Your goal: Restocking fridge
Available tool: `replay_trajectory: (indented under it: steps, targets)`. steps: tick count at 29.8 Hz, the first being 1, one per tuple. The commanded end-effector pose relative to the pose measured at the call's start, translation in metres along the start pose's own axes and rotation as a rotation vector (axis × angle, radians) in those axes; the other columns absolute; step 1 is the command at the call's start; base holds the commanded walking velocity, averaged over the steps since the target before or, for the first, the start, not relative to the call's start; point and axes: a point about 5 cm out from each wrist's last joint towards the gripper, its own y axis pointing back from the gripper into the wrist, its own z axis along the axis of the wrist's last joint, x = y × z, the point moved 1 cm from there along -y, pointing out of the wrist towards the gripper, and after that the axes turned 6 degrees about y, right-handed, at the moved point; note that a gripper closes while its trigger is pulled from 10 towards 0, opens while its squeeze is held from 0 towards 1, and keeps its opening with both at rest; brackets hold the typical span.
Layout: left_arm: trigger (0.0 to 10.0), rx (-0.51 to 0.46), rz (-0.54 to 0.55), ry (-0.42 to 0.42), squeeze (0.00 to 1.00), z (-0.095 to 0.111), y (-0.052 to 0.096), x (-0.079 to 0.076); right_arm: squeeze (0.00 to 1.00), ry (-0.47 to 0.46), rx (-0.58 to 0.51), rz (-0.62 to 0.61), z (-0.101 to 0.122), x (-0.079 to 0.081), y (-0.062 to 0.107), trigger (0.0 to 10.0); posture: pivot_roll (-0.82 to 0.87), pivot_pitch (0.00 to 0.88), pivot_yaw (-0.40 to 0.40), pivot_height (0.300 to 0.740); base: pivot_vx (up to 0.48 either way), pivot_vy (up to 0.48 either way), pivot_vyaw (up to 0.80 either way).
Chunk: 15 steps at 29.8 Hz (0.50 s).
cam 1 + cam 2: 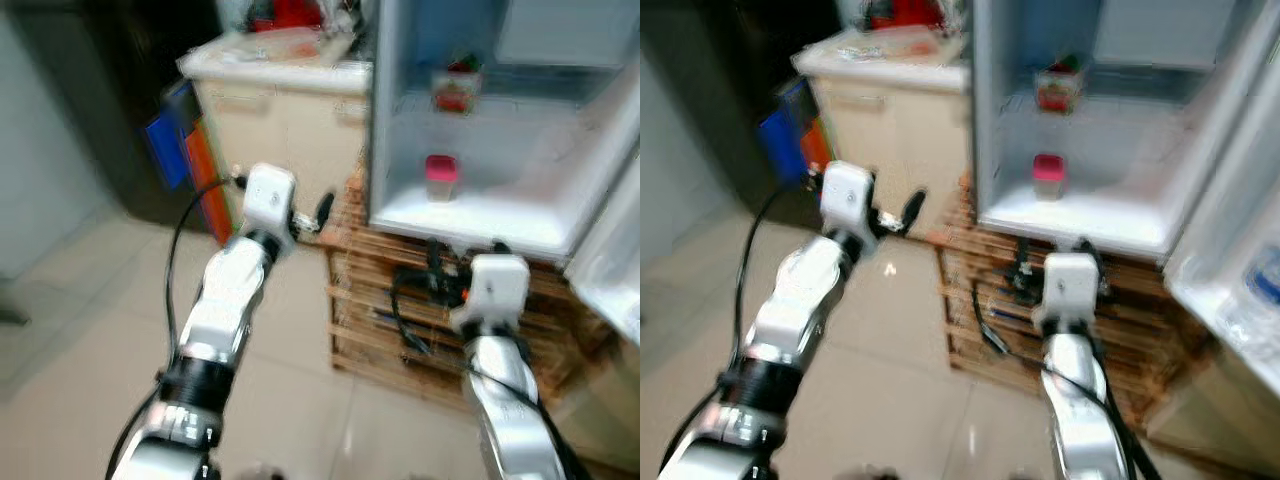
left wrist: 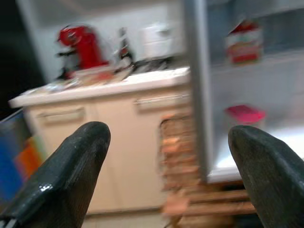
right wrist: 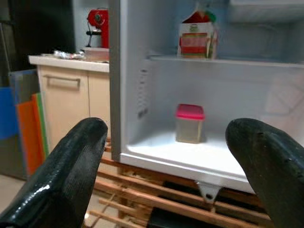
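An open fridge (image 1: 480, 215) stands ahead on a wooden pallet (image 1: 365, 300). On its upper shelf is a red and white carton (image 3: 196, 33). A small tub with a pink lid (image 3: 189, 123) sits on the fridge floor below it. My right gripper (image 3: 166, 171) is open and holds nothing, level with the pallet just short of the fridge's lower edge. My left gripper (image 2: 166, 175) is also open and holds nothing. It is raised further left, in front of the cabinet, left of the fridge. Both eye views are blurred.
A cream cabinet (image 1: 280, 120) stands left of the fridge, with a red coffee machine (image 2: 85, 45) and clutter on its counter. Blue and orange boards (image 1: 175, 140) lean against its side. The fridge door (image 1: 610, 270) hangs open at the right. Pale tiled floor lies below.
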Motion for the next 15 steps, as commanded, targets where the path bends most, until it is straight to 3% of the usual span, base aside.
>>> replay_trajectory:
  steps: [1, 8, 15]
  targets:
    - [10.0, -0.005, -0.003, 0.000, 0.00, 0.003, -0.004, 0.000, 0.00, -0.009, 0.022, -0.001, -0.005, 0.000, 0.002, 10.0, -0.22, 0.000, 0.096, 0.740, -0.262, 0.000, -0.48]
    - [10.0, -0.002, -0.020, 0.014, 0.00, 0.001, -0.008, -0.004, 0.00, -0.006, 0.045, 0.002, -0.011, -0.001, 0.006, 10.0, -0.23, 0.000, 0.099, 0.740, -0.265, 0.000, -0.76]
    - [10.0, -0.006, -0.066, 0.010, 0.00, 0.000, -0.011, -0.013, 0.00, 0.025, 0.061, -0.003, -0.018, -0.004, 0.010, 10.0, -0.24, 0.000, 0.103, 0.740, 0.000, 0.000, 0.00]
